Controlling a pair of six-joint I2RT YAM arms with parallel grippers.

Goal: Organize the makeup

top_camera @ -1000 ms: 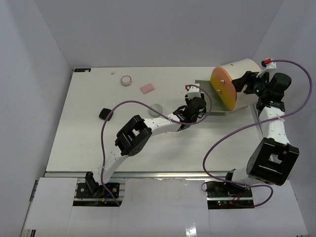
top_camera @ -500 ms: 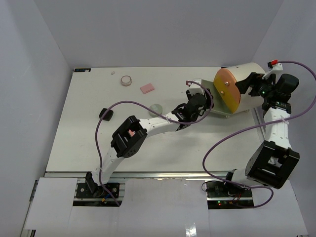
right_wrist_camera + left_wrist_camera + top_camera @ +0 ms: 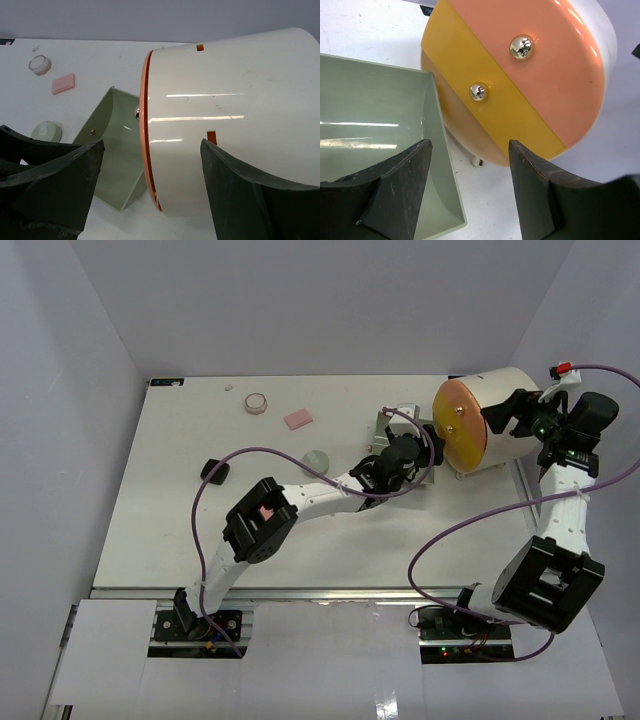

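Note:
The makeup lies on the left half of the table: a round pink-rimmed jar (image 3: 256, 402), a pink rectangular pad (image 3: 298, 419), a grey-green round compact (image 3: 317, 460) and a black compact (image 3: 214, 470). The jar (image 3: 40, 64), pad (image 3: 63, 83) and grey-green compact (image 3: 46, 131) also show in the right wrist view. My left gripper (image 3: 424, 446) (image 3: 470, 192) is open and empty, over the table between a pale green drawer (image 3: 380, 125) and the case's orange front. My right gripper (image 3: 506, 412) (image 3: 152, 192) is open, at the case's cream side. Another pink item is partly hidden under my left arm.
The large cream drum-shaped case (image 3: 500, 405) lies at the back right, its orange and yellow front (image 3: 530, 85) with two metal knobs facing left. The green drawer (image 3: 392, 426) (image 3: 107, 150) sits beside it and looks empty. Grey walls enclose the table.

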